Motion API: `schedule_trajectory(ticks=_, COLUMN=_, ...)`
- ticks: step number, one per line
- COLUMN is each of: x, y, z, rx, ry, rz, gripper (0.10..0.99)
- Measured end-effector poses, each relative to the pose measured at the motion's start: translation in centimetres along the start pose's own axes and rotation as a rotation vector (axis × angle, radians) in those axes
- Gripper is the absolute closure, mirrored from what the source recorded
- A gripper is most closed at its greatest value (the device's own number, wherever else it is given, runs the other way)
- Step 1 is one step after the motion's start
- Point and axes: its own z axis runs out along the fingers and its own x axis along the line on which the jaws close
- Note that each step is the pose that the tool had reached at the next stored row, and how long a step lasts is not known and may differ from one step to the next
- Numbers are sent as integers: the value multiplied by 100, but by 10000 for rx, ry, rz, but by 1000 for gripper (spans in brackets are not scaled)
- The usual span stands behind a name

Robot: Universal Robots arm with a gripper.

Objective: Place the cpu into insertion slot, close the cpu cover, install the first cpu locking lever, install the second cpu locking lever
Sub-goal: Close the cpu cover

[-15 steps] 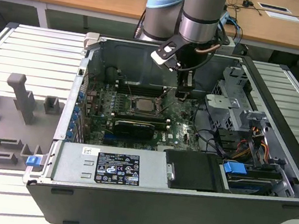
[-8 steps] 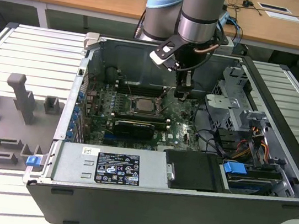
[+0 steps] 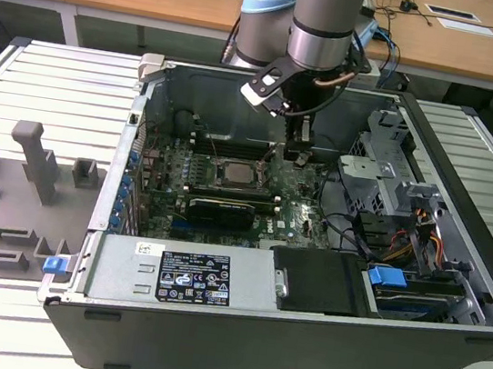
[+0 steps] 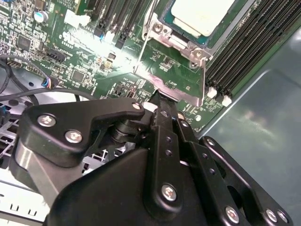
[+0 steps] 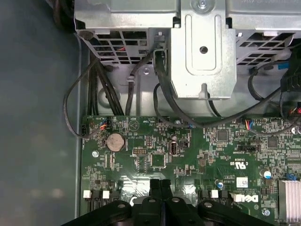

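Note:
The cpu point(image 3: 234, 175) point(image 4: 201, 15) lies flat in its socket on the green motherboard, silver top up. The cpu cover point(image 4: 163, 30), a silver frame plate, stands open beside it. A thin metal lever point(image 4: 149, 26) runs along one side of the socket. In the exterior view, my gripper point(image 3: 299, 157) hangs just to the right of the socket, low over the board. In both wrist views its black fingers point(image 4: 162, 113) point(image 5: 161, 184) are pressed together with nothing between them, and in the second their tip is beside the socket's silver plate point(image 4: 181, 87).
The open computer case point(image 3: 451, 296) walls in the board. A metal drive cage point(image 5: 202, 47) and black cables point(image 5: 162, 101) stand close to the gripper. Memory slots point(image 4: 244, 42) flank the socket. A black expansion card point(image 3: 220, 208) lies in front. A grey fixture point(image 3: 33, 164) sits outside the case.

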Motion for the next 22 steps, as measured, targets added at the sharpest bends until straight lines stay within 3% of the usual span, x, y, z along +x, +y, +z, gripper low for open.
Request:
schedule_trajectory(ticks=5, x=1, y=-71, z=-5, rx=0, ry=0, rz=0, gripper=980)
schedule_trajectory(ticks=13, x=3, y=-341, z=-12, rx=-1, ry=1, rz=0, gripper=980)
schedule_trajectory(ticks=17, x=1, y=-417, z=102, rx=0, ry=-4, rz=-1, gripper=980)
schedule_trajectory(ticks=22, x=1, y=-619, z=147, rx=14, ry=-1, rz=-39, gripper=980)
